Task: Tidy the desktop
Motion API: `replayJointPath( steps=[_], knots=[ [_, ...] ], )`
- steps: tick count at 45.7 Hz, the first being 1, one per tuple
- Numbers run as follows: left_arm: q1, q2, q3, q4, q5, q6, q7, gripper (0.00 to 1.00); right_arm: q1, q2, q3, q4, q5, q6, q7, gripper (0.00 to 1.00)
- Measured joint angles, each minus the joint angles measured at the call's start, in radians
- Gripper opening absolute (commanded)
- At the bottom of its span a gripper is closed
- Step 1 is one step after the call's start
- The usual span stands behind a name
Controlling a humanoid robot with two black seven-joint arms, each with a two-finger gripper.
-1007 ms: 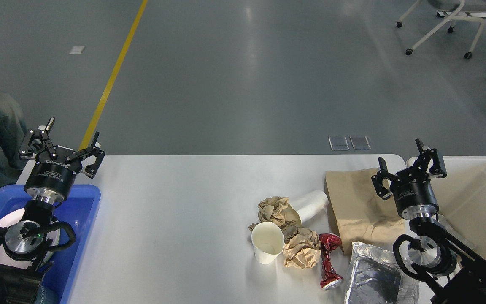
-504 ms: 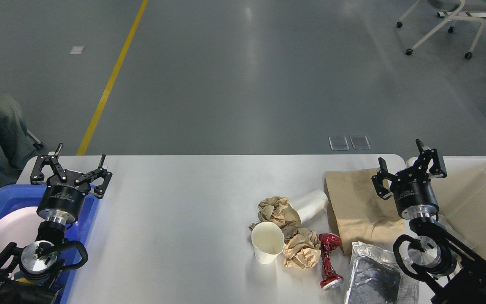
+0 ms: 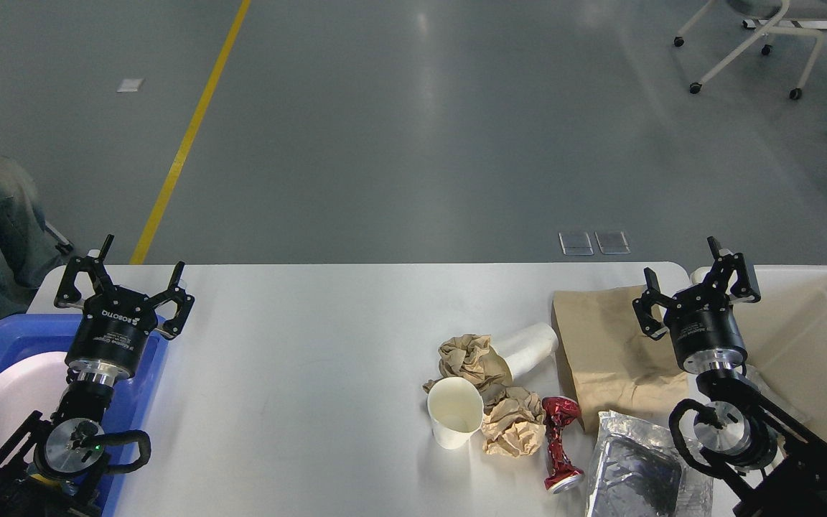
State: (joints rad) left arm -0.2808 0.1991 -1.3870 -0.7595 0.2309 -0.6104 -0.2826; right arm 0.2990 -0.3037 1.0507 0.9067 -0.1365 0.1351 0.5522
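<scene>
**Rubbish waits between our two empty claws**

The white desktop (image 3: pixel 313 345) spans our view. A cream bin (image 3: pixel 815 337) stands right, presumably for rubbish; a blue tray (image 3: pixel 148 373) left holds a plate (image 3: pixel 11 409). Brown bag (image 3: pixel 607 345), cups and crumpled paper (image 3: pixel 510 427) cluster near our right gripper (image 3: pixel 693 287). It and our left gripper (image 3: pixel 126 283) hover spread wide, holding nothing.

The white desktop (image 3: pixel 327 345) carries paper cups (image 3: pixel 454 411), crumpled brown paper (image 3: pixel 512 427), a crushed red can (image 3: pixel 561 445), a flat paper bag (image 3: pixel 604 352) and a foil pouch (image 3: pixel 636 470)
</scene>
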Motion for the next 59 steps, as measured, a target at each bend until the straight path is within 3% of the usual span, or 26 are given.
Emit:
replayJointPath(
  steps=[13, 59],
  knots=[
    [0.002, -0.042, 0.012, -0.002, -0.148, 0.014, -0.008, 0.96, 0.0, 0.0, 0.0, 0.001, 0.0, 0.0, 0.0, 1.0],
    [0.001, -0.029, 0.011, -0.001, -0.16, -0.001, 0.01, 0.96, 0.0, 0.0, 0.0, 0.001, 0.0, 0.0, 0.0, 1.0]
  ],
)
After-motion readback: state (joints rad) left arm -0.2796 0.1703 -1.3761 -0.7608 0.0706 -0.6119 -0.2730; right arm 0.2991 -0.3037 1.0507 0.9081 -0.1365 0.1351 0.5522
